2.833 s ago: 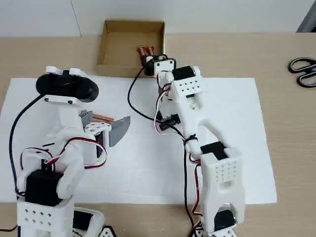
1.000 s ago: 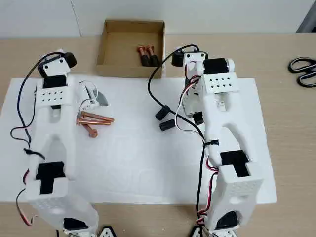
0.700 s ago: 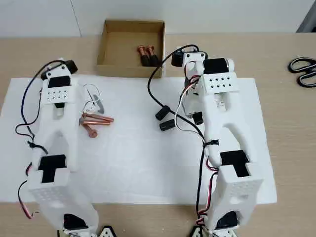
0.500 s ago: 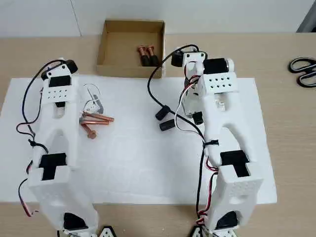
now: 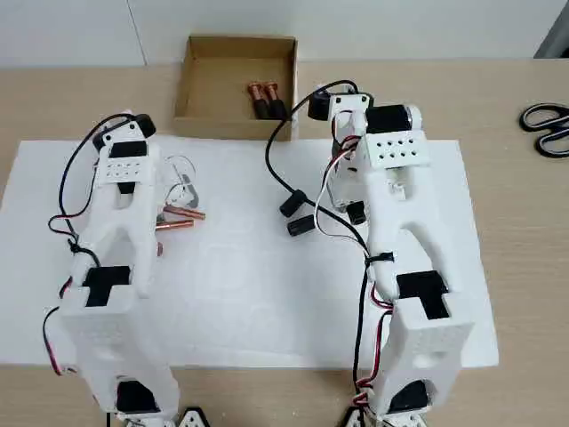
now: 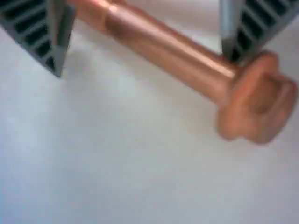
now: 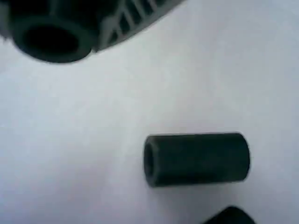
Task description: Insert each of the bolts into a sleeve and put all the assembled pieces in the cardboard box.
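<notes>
Three copper bolts [image 5: 180, 214] lie on the white paper [image 5: 240, 294] beside my left arm. My left gripper [image 5: 181, 190] hangs over them, open. In the left wrist view its grey fingers [image 6: 42, 32] stand on either side of one bolt [image 6: 177, 51], near the head, without closing on it. Three black sleeves lie by my right arm: two [image 5: 293, 203] in the open, one [image 5: 356, 212] under my right gripper [image 5: 347, 197]. The right wrist view has one sleeve [image 7: 196, 158] lying flat and another [image 7: 51, 39] close against the gripper. The cardboard box [image 5: 236, 41] holds two assembled pieces [image 5: 265, 100].
Black scissors [image 5: 547, 124] lie at the far right of the wooden table [image 5: 498, 89]. Loose cables trail from both arms across the paper. The paper's middle and front hold nothing but the arm bases.
My left arm has swung right and its gripper has come down over the bolts. The right arm, back from the box, has kept still for the last second.
</notes>
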